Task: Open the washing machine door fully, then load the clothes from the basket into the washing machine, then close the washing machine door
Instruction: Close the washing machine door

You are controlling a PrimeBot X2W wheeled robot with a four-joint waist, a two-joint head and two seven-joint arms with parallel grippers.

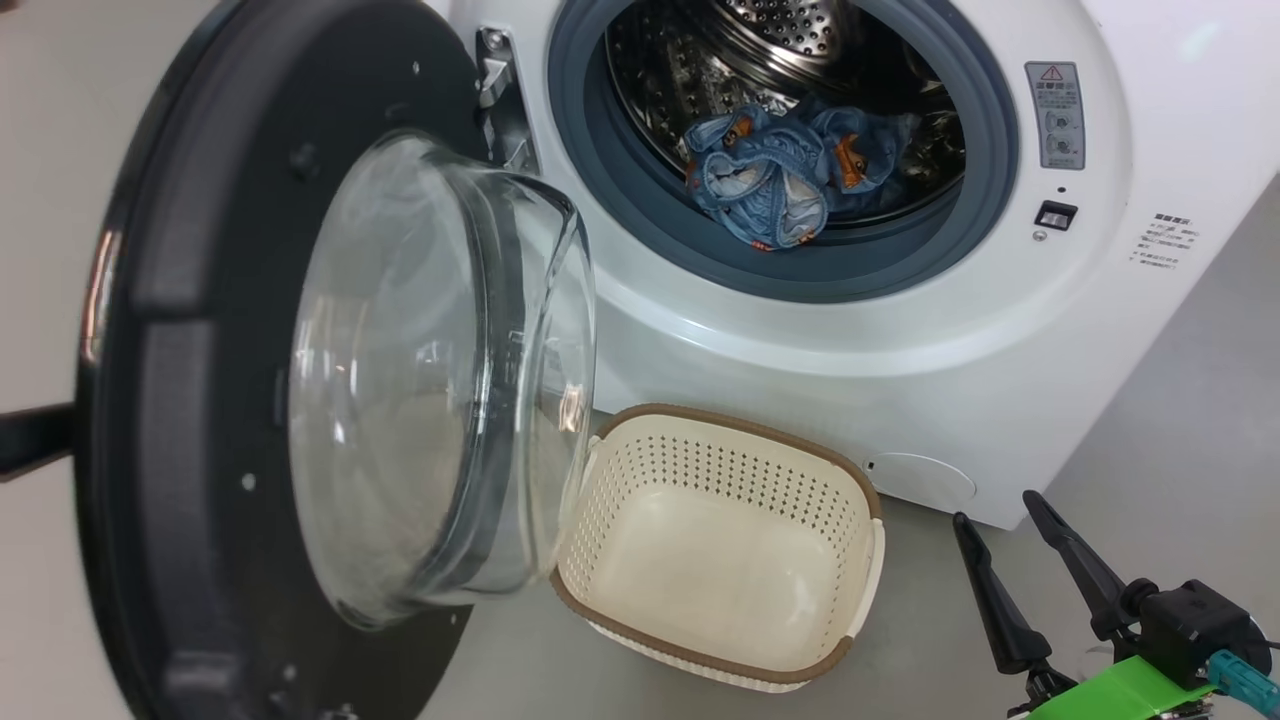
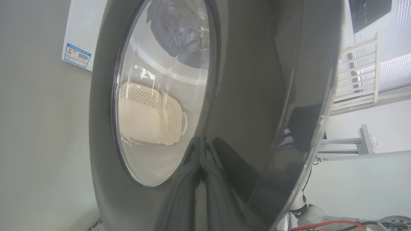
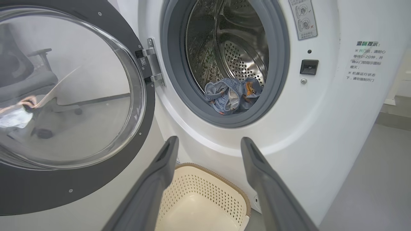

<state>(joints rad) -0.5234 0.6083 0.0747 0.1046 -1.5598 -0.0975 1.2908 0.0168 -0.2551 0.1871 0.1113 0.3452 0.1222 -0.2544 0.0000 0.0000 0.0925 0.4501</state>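
Head view: clothes [image 1: 780,180] in drum [image 1: 700,80], basket [image 1: 610,470] empty, so closing's next. Door [image 1: 180,330] hangs left; L jaws [image 2: 205,154] right by its outer face, grip can't tell. R jaws [image 1: 995,508] spread, farther off.

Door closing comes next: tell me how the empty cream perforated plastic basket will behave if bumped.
The cream perforated plastic basket is empty, so probably light and apt to slide on the floor. Thin holed walls may flex; its low wide shape should resist tipping.
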